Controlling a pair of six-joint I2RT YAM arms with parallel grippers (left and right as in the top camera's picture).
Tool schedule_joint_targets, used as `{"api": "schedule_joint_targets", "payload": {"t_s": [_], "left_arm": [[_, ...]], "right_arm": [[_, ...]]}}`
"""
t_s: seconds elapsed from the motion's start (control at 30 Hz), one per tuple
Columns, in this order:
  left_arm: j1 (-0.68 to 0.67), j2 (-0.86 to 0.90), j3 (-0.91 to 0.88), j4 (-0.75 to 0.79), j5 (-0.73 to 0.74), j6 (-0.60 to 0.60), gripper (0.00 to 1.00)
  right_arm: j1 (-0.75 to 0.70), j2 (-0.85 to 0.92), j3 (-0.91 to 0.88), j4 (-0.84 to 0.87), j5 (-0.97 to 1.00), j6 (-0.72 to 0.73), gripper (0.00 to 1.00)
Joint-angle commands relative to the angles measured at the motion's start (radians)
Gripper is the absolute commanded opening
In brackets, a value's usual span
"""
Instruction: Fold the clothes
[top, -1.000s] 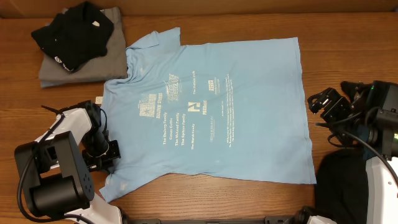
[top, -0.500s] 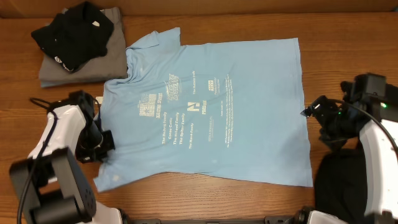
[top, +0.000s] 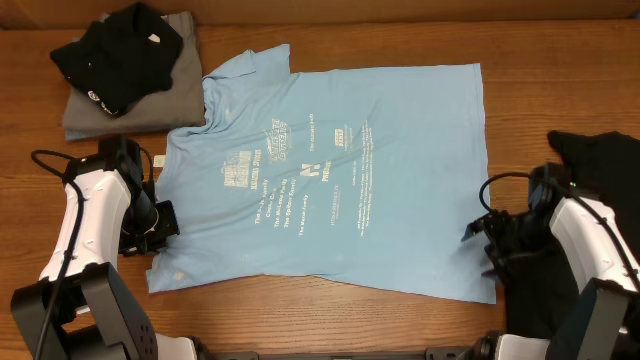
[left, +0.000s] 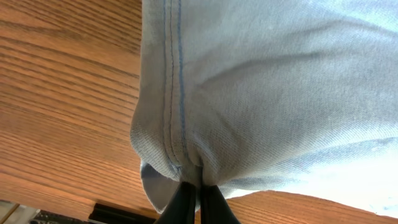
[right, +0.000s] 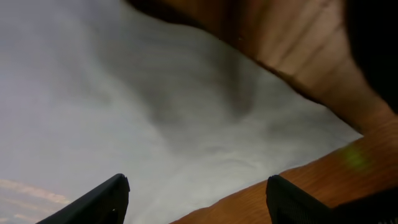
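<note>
The left tool (left: 193, 190) clamped the hem of the blue T-shirt (top: 330, 180) on the desk (top: 560, 90); the right tool (right: 198, 196) stood spread wide over its opposite edge.

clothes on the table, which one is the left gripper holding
The light blue T-shirt: the left gripper pinches its stitched edge. The black garment lies bunched on a grey garment, untouched.

Right hand (top: 482, 238) now at T-shirt (top: 330, 170) hem
</note>
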Motion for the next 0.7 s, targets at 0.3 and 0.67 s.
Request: {"api": "schedule_joint_targets", "payload": {"t_s": [0.3, 0.67], "left_arm": [[0.005, -0.015, 0.015, 0.015, -0.011, -0.014, 0.04], [0.005, -0.015, 0.015, 0.026, 0.0, -0.014, 0.04]], "right_arm": [[-0.253, -0.009, -0.168, 0.063, 0.06, 0.04, 0.66], [-0.235, -0.009, -0.234, 0.142, 0.061, 0.04, 0.47]]}}
